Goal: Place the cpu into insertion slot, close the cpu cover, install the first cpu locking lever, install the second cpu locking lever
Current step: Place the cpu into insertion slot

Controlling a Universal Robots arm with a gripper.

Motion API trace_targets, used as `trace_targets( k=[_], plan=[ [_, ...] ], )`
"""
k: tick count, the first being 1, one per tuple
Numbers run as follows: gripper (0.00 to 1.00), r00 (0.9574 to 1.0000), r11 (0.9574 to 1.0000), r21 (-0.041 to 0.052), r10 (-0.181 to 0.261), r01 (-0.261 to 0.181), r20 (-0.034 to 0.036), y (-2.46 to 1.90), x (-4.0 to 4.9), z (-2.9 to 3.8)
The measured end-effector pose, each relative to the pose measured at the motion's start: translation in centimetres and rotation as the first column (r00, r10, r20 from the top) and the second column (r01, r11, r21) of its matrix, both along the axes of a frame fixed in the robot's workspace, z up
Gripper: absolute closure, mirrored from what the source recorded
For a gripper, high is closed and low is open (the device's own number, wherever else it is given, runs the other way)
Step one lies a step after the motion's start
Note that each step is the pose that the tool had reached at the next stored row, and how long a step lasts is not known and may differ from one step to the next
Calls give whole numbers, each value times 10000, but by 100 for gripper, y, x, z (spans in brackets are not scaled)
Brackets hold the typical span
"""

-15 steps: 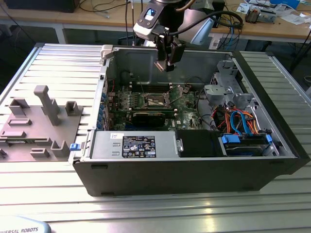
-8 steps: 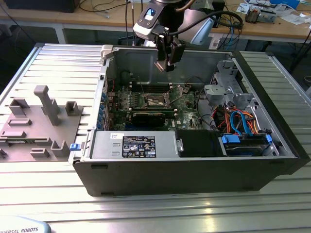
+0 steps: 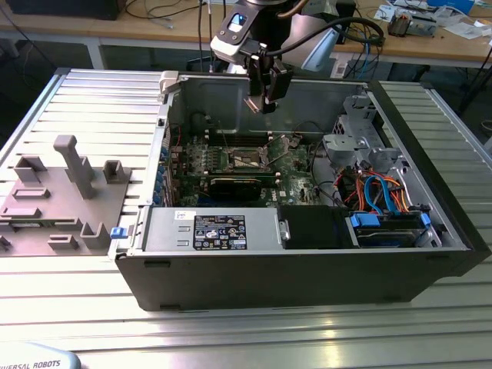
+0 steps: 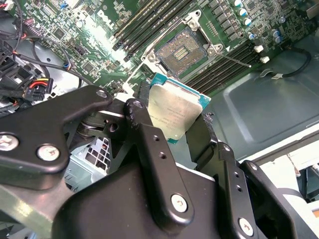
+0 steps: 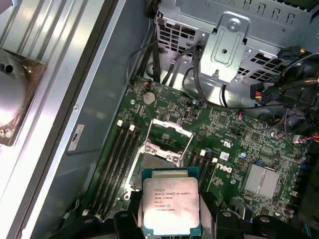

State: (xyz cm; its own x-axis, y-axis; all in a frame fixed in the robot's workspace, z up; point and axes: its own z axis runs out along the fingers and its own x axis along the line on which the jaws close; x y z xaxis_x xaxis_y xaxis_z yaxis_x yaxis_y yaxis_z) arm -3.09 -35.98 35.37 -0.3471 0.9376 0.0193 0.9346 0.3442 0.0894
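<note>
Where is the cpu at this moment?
The cpu is gripped in the tool, above the green board, apart from the open slot seen in both wrist views.

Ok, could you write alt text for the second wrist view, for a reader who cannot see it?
The tool holds the cpu by two opposite edges above the green motherboard. Beyond it lies the empty insertion slot, with long memory slots on both sides.
</note>
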Motion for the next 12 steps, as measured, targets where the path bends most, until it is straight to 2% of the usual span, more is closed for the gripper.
trace_targets(
  k=[12],
  plan=[
    [46,10000,10000,0,-83,83,0,0,0,0]
  ],
)
